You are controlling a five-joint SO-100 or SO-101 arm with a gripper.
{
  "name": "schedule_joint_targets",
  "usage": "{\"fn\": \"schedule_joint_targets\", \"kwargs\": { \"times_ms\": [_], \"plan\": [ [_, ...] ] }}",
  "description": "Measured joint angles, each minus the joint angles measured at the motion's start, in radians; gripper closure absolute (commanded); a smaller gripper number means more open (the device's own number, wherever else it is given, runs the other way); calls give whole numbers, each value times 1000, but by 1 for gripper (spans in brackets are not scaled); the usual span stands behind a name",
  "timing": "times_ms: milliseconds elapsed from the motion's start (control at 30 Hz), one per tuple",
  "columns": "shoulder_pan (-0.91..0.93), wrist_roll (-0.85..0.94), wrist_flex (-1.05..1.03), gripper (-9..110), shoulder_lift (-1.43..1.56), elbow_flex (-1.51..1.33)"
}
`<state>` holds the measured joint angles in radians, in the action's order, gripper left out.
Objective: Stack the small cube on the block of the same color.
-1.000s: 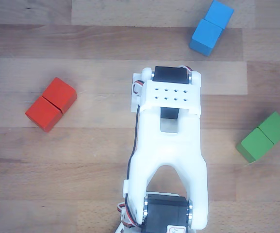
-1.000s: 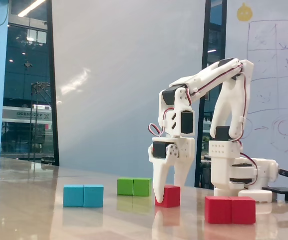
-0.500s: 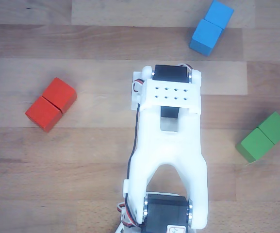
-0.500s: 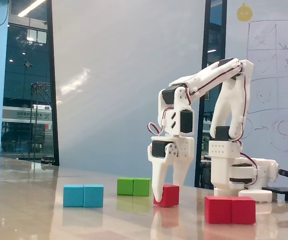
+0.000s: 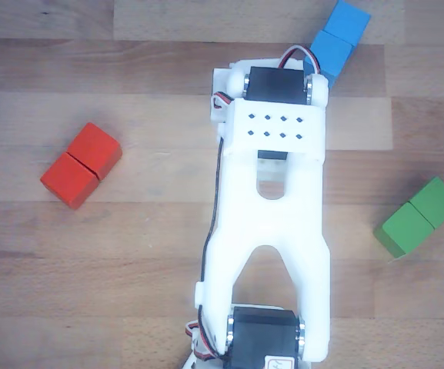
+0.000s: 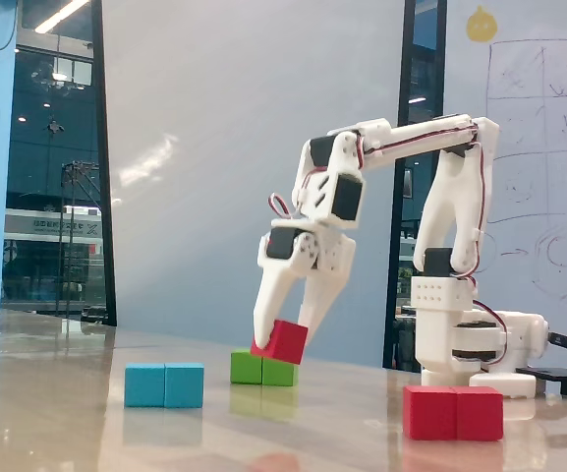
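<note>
Three two-cube blocks lie on the tabletop [image 5: 168, 231], well apart: red block [image 5: 81, 165], blue block [image 5: 337, 42], green block [image 5: 419, 216]. One small cube [image 6: 281, 341], red, is off the tabletop, clamped between the two fingers of the pincer [image 6: 279, 339] in the fixed view. It hangs tilted, one corner lowest, in front of the green block as that camera sees it; whether it is near that block in depth cannot be told. From above the arm [image 5: 272, 231] hides the cube and the pincer entirely, and partly covers the blue block.

Step in hand, as judged: carrying the cube toward the red block, which sits apart to the left in the top view and to the right in the fixed view. The stack is not yet made.

Risks from here:
- Tilted grip: released at this angle, the cube would likely land on an edge and roll off.
- Slip: the hold looks shallow, near the fingertips, so a quick swing could shed the cube.
- Low carry: travelling at this height could knock the red block askew.

Containers: none in either view
</note>
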<state>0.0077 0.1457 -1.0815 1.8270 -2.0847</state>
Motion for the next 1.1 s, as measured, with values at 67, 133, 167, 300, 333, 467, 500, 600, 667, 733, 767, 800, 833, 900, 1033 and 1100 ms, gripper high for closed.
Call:
{"fn": "schedule_joint_targets", "kwargs": {
  "times_ms": [67, 133, 167, 300, 333, 467, 500, 600, 667, 733, 767, 800, 833, 900, 1033, 1100],
  "plan": [
    [-43, 5, -14, 93, -2, 35],
    [-95, 5, -49, 93, -2, 74],
    [-123, 5, -71, 93, -2, 92],
    [-230, 5, -163, 93, -2, 179],
    [-253, 5, -179, 93, -2, 202],
    [-328, 5, -249, 93, -2, 281],
    [-345, 5, -270, 93, -2, 296],
    [-397, 5, -304, 93, -2, 334],
    [-436, 5, -333, 93, -2, 354],
    [-474, 5, -356, 93, -2, 370],
    [-495, 5, -365, 93, -2, 376],
    [-514, 5, -376, 93, -2, 382],
    [-532, 5, -387, 93, -2, 383],
    [-569, 5, -408, 93, -2, 387],
    [-635, 5, -419, 93, -2, 387],
    [-664, 5, -422, 93, -2, 387]
  ]
}}
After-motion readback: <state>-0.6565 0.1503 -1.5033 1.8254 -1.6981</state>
